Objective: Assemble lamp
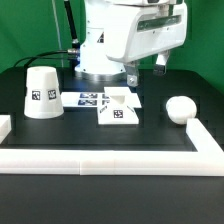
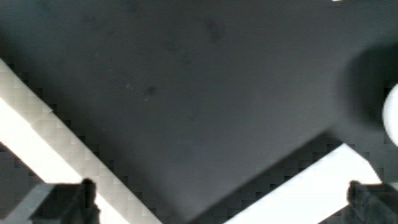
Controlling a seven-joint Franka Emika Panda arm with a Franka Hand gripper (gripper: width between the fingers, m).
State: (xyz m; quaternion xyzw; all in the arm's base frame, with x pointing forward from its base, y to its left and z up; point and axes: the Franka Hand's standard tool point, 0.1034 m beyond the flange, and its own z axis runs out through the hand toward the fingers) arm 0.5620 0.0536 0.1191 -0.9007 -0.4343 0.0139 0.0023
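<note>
The white truncated-cone shade [image 1: 43, 92] stands on the black table at the exterior view's left. The small blocky square base [image 1: 118, 108] sits in the middle, in front of the marker board [image 1: 88, 99]. The ball-topped bulb [image 1: 180, 108] lies at the exterior view's right; a sliver of it shows in the wrist view [image 2: 391, 110]. My gripper [image 1: 146, 68] hangs above the table in front and to the right of the base and touches nothing. In the wrist view the gripper [image 2: 214, 205] is open and empty, with dark fingertips [image 2: 63, 202] wide apart over the white bars.
Long white rim bars run along the front [image 1: 100, 157] and right [image 1: 203, 140] of the black table, with a short piece at the left [image 1: 4, 126]. In the wrist view two bars [image 2: 45, 130] meet in a V.
</note>
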